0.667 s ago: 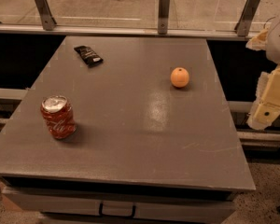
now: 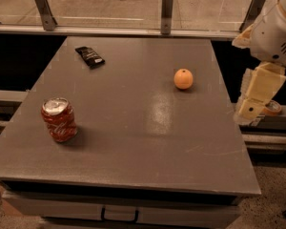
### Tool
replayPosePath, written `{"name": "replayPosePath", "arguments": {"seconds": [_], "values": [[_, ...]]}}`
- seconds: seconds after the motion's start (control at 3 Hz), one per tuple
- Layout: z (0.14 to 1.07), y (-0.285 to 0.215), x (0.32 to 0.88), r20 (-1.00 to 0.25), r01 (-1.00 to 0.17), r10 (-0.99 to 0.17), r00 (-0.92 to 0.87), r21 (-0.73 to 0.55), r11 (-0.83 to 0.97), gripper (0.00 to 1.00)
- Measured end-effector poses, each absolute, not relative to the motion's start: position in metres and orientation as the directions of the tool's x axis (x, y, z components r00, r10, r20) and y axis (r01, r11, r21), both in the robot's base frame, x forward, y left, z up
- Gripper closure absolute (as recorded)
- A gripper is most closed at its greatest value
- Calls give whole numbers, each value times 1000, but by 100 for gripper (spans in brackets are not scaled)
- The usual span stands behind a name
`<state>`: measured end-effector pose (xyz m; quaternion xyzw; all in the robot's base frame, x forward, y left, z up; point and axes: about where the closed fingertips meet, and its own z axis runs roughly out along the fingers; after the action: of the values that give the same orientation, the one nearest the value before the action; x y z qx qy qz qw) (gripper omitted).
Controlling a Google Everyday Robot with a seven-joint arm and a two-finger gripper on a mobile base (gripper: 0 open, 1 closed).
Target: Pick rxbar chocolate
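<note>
Hanging beside the right edge of the flat grey table (image 2: pixel 148 147), the cream-coloured gripper (image 2: pixel 251 108) touches nothing; it is open. The round orange fruit (image 2: pixel 183 78) sits nearest. The flat black wrapped rxbar chocolate (image 2: pixel 89 56) lies far-left, well apart. The red soda can (image 2: pixel 59 119) stands upright near-left.

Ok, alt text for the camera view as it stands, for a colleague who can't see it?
A black rxbar chocolate lies flat near the far left corner of a grey table, with the gripper hanging beyond the table's right edge, far from it. A red soda can stands front left, and an orange sits right of centre.
</note>
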<state>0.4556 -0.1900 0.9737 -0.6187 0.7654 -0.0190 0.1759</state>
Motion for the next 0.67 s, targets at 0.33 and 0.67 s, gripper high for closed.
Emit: {"name": "replayPosePath", "arguments": {"seconds": [0.33, 0.67], "values": [[965, -110, 490, -322, -958, -947, -26, -264, 116, 0], [968, -16, 525, -415, -953, -902, 120, -301, 12, 0]]}}
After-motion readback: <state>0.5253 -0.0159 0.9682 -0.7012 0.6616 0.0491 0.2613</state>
